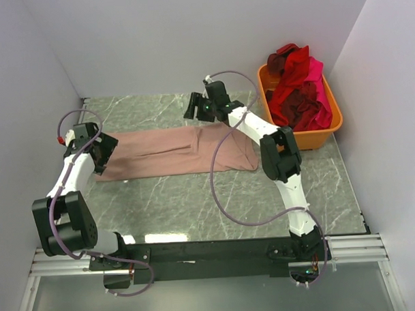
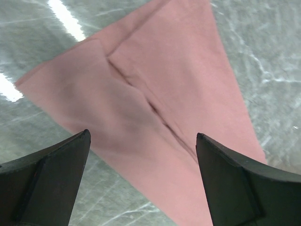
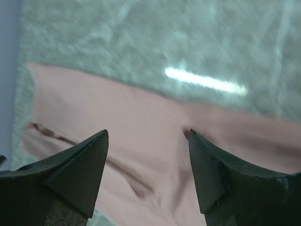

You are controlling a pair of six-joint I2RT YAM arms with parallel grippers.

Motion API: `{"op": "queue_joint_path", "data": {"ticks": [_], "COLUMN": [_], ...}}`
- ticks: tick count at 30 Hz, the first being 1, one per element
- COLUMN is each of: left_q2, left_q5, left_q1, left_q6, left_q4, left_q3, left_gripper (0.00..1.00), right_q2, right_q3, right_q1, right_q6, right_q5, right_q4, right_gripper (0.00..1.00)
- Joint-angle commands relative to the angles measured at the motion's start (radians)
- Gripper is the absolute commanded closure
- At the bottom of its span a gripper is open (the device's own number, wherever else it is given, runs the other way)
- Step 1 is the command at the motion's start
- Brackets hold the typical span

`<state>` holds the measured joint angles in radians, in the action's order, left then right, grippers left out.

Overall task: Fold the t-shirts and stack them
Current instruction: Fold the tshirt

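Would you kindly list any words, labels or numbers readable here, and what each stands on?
None can be read.
The pink shirt shows plain cloth, with no print in view.
The tub and the shirts in it show no lettering.

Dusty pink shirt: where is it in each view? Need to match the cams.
Top external: dusty pink shirt lies flat across mid-table.
Left wrist: shirt fills the centre, running diagonally above the left fingers.
Right wrist: shirt is a wide band across the lower half, behind the right fingers.
Shared landmark: grey marble tabletop around it.
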<state>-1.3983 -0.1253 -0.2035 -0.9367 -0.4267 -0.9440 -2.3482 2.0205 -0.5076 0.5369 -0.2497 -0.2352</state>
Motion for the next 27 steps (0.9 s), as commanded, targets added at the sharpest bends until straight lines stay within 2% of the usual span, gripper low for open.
{"op": "queue_joint_path", "data": {"ticks": [1, 5, 6, 9, 12, 15, 18, 21, 23, 27], "left_q2": [-0.022, -0.109, -0.157, -0.262, -0.349, -0.471, -0.508, -0.473, -0.433, -0.268], "left_q5": [0.075, 0.134, 0.13, 0.103, 0.16, 0.162, 0.147, 0.153, 0.182, 0.199], "left_q1": [0.001, 0.039, 0.045, 0.075, 0.075, 0.078, 0.078, 0.088, 0.104, 0.179], "left_q6": [0.027, 0.078, 0.093, 0.125, 0.15, 0.161, 0.158, 0.151, 0.145, 0.047], "left_q4": [0.066, 0.086, 0.082, 0.065, 0.077, 0.048, 0.017, 0.045, 0.071, 0.083], "left_q3": [-0.064, -0.145, -0.168, -0.257, -0.324, -0.38, -0.377, -0.288, -0.167, 0.069], "left_gripper": [0.01, 0.01, 0.01, 0.01, 0.01, 0.01, 0.01, 0.01, 0.01, 0.0], "right_q2": [0.224, 0.409, 0.441, 0.529, 0.552, 0.524, 0.481, 0.425, 0.354, 0.198], "right_q3": [-0.158, -0.458, -0.583, -0.765, -0.857, -0.859, -0.82, -0.744, -0.689, -0.46], "right_q1": [-0.006, -0.006, -0.003, -0.003, -0.003, 0.0, 0.015, 0.021, 0.03, 0.055], "right_q6": [-0.049, -0.04, -0.026, 0.0, 0.015, 0.009, 0.005, -0.023, -0.038, -0.072], "right_q5": [0.09, 0.102, 0.099, 0.093, 0.101, 0.147, 0.151, 0.17, 0.173, 0.17], "right_q4": [-0.016, -0.007, 0.0, 0.008, 0.002, -0.052, -0.088, -0.13, -0.165, -0.275], "right_gripper": [0.24, 0.24, 0.24, 0.24, 0.24, 0.24, 0.24, 0.24, 0.24, 0.24]}}
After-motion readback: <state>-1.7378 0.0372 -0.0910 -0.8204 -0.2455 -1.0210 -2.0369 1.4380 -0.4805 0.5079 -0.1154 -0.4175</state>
